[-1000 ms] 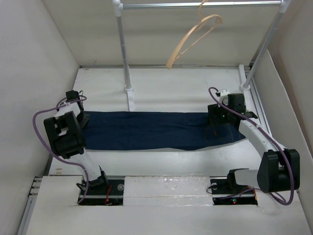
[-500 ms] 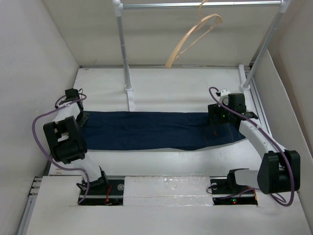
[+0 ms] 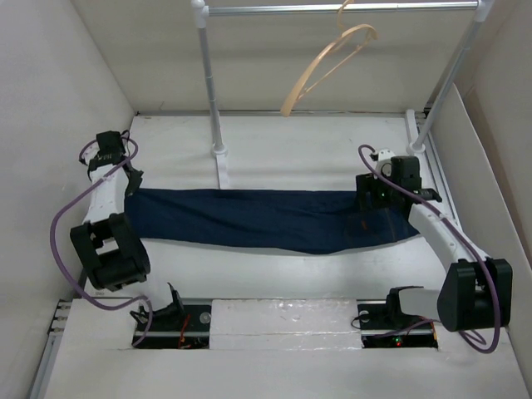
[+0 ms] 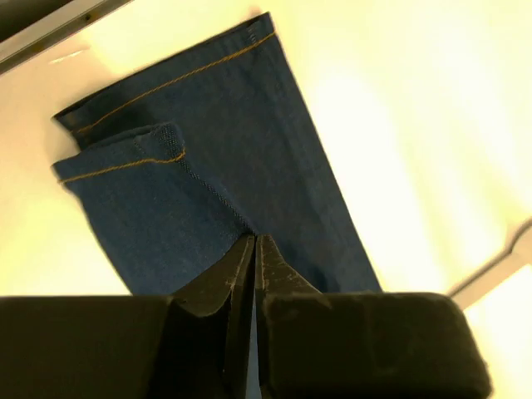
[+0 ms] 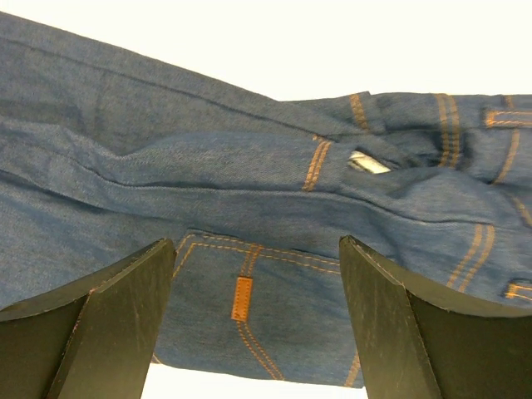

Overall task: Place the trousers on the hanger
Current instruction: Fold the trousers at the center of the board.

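Observation:
The trousers (image 3: 258, 220) lie flat across the table, leg ends on the left, waistband on the right. My left gripper (image 3: 133, 183) is shut on the cloth near the leg hems; in the left wrist view its tips (image 4: 254, 238) pinch the denim (image 4: 208, 166). My right gripper (image 3: 372, 212) is open just above the waistband end. In the right wrist view its fingers (image 5: 256, 243) straddle a back pocket with a tan tab (image 5: 242, 298). The hanger (image 3: 328, 65) hangs tilted from the rail at the back, apart from both grippers.
The silver rail (image 3: 332, 8) spans the back on two white posts, one at back left (image 3: 213, 100) and one at back right (image 3: 447, 79). White walls close in on the left and right. Both arm bases sit at the near edge.
My left arm has swung back and left with the leg end held, dragging that end of the trousers leftward. The right gripper has shifted only slightly.

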